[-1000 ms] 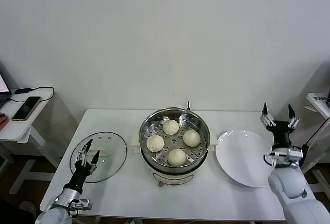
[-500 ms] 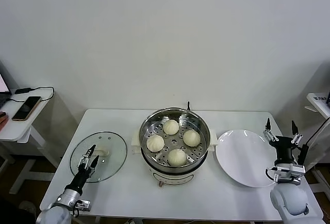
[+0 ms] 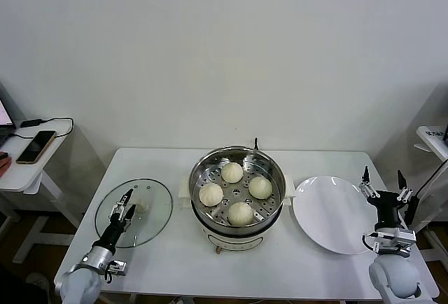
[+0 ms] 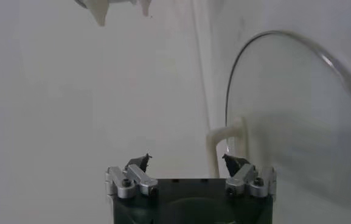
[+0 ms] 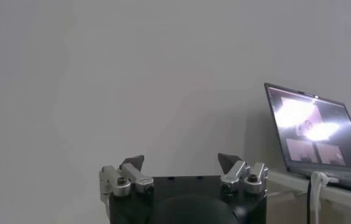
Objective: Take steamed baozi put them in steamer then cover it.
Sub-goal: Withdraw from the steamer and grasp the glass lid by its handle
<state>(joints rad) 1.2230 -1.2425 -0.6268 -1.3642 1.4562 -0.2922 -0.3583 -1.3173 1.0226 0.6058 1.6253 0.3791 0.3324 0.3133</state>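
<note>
Four cream-white baozi [image 3: 240,213] lie on the perforated tray inside the shiny steamer [image 3: 199,171] at the table's middle. The clear glass cover [image 3: 155,206] lies flat on the table to the left, its cream handle [image 3: 143,207] up; it also shows in the left wrist view [image 4: 297,122] with its handle [image 4: 225,134]. My left gripper [image 3: 126,202] is open and empty, low over the cover, just short of the handle. My right gripper [image 3: 382,179] is open and empty, pointing up at the table's right edge.
A flat white plate [image 3: 329,213] lies right of the steamer. A side table with a phone [image 3: 35,146] stands at far left. A laptop [image 5: 318,134] shows in the right wrist view.
My left gripper has lowered and moved forward toward the cover's handle. My right gripper has dropped and drawn back to the table's right edge.
</note>
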